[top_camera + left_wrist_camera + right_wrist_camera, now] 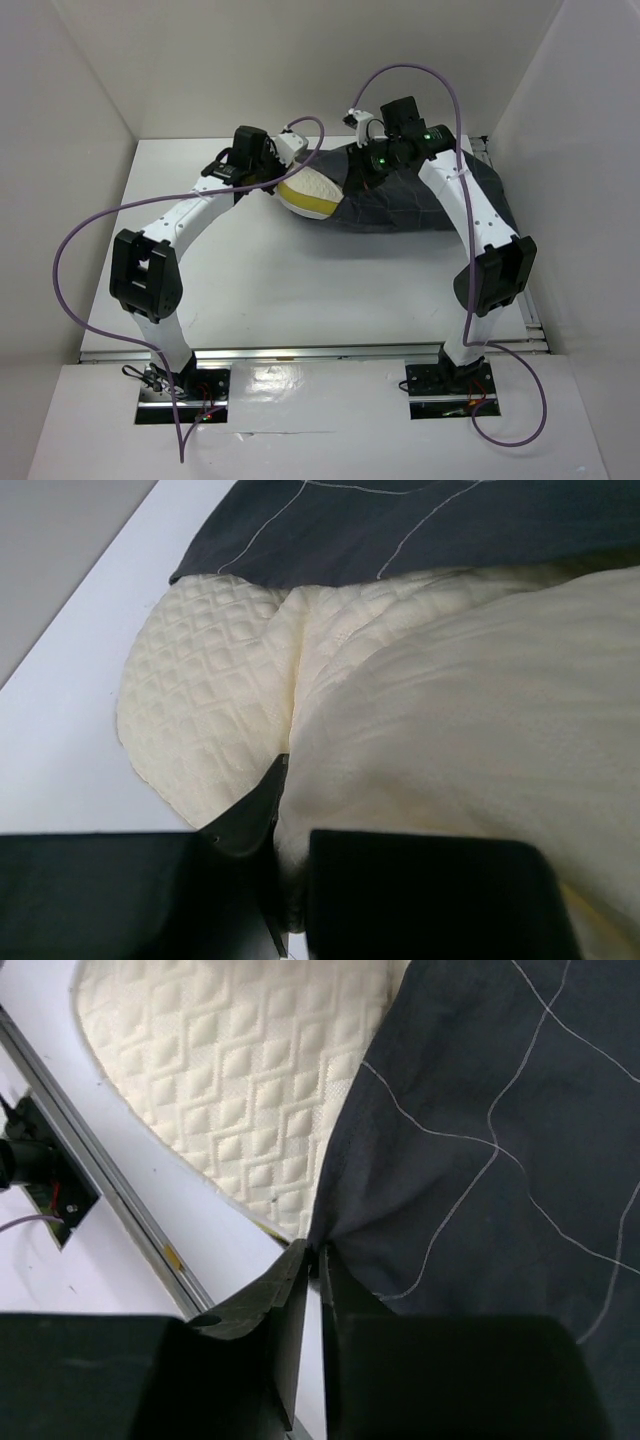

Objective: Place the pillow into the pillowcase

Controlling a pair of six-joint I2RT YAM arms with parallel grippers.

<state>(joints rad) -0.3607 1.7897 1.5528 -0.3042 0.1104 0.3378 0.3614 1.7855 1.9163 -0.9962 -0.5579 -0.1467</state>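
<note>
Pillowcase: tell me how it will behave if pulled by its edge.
The pillowcase is probably floppy: it puckers into folds where the right gripper pinches its edge. It is likely thin and light, since it drapes closely over the pillow. It may drag rather than slide freely over that quilted surface.

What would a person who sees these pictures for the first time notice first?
First comes the dark pillowcase at the far side of the white table, with the cream end of the pillow sticking out of its left side. Next come the two arms bent toward it. The left gripper pinches the pillow's cloth, and the right gripper pinches the pillowcase's edge beside the pillow.
</note>
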